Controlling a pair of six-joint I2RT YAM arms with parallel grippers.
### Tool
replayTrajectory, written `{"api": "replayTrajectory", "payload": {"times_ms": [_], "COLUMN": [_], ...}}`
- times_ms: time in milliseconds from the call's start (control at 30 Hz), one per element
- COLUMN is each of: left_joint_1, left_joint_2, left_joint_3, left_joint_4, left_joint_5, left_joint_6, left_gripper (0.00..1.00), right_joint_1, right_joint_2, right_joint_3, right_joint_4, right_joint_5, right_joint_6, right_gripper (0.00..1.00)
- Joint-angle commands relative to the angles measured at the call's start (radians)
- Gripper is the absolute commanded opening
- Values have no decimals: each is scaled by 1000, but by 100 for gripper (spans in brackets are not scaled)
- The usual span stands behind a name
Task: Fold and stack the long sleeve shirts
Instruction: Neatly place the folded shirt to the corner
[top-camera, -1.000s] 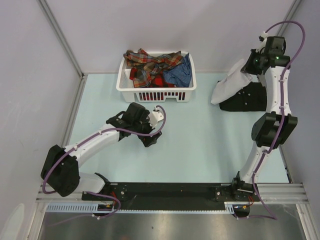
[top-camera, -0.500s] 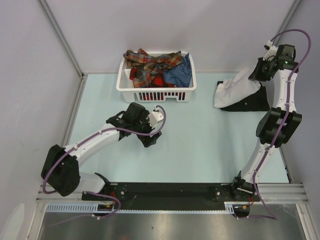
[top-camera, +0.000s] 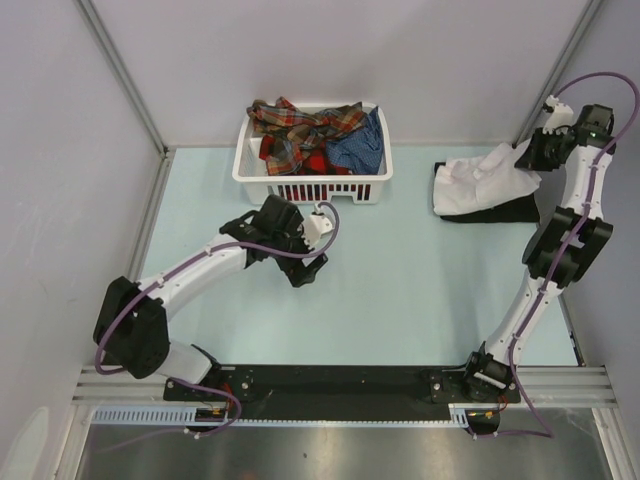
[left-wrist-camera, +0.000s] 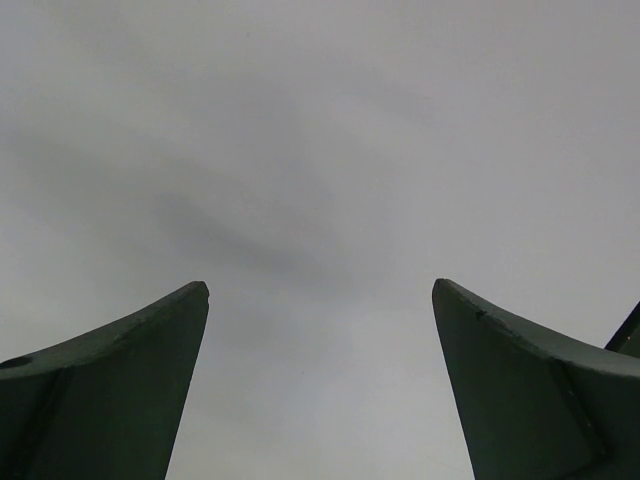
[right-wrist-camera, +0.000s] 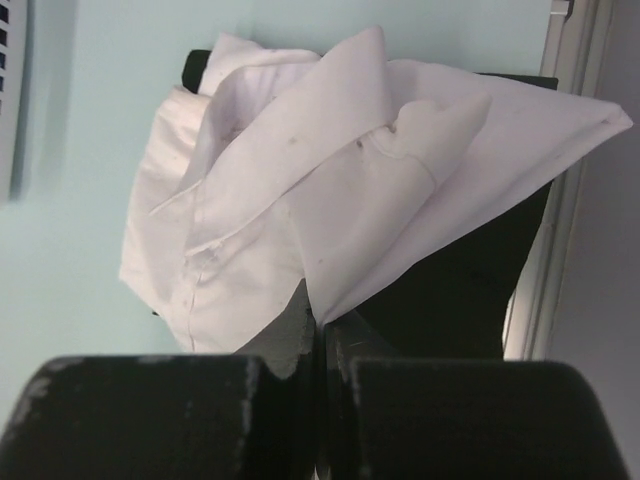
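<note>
Left gripper (top-camera: 305, 271) spread wide, empty, over pale green table (top-camera: 420, 290), almost still. Right gripper (right-wrist-camera: 320, 328) pinches white shirt (top-camera: 478, 178), just dragged right, now flatter atop black shirt (top-camera: 505, 213): stacking underway. Plaid shirts (top-camera: 300, 130) and a blue one wait in the basket. Grey walls behind.

Cloth and plastic

The white shirt (right-wrist-camera: 300, 200) pinched in the right pincer (right-wrist-camera: 320, 335) is creased, matt cloth; the black shirt (right-wrist-camera: 450, 290) just beyond it is matt too. The pincer's black fingers (right-wrist-camera: 150, 420) look scuffed. Well to its left, the basket (top-camera: 312, 185) is white slatted plastic on a smooth, matt surface (top-camera: 400, 280).
</note>
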Motion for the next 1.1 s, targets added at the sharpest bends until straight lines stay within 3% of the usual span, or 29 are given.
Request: {"api": "replayTrajectory", "payload": {"times_ms": [0, 533, 633, 733, 767, 867, 1067], "left_joint_1": [8, 11, 12, 22, 22, 34, 61], "left_joint_2": [17, 43, 54, 66, 69, 74, 74], "left_joint_3": [67, 136, 146, 152, 153, 153, 158], "left_joint_4": [-53, -197, -209, -211, -209, -203, -195], "left_joint_5": [-11, -36, -36, -36, -36, -25, 4], "left_joint_6": [31, 44, 48, 47, 47, 33, 18], "left_gripper": [99, 99, 99, 100, 99, 99, 99], "right_joint_1": [-18, -72, -75, -76, -79, -90, -75], "right_joint_2": [33, 120, 127, 130, 124, 79, -24], "right_joint_3": [42, -88, -118, -104, -108, -113, -101], "right_joint_4": [40, 273, 345, 306, 299, 292, 284], "right_joint_5": [-79, -34, 8, 72, 92, 126, -10], "right_joint_6": [-136, -302, -308, -308, -300, -256, -126], "right_gripper": [0, 0, 18, 54, 58, 64, 66]}}
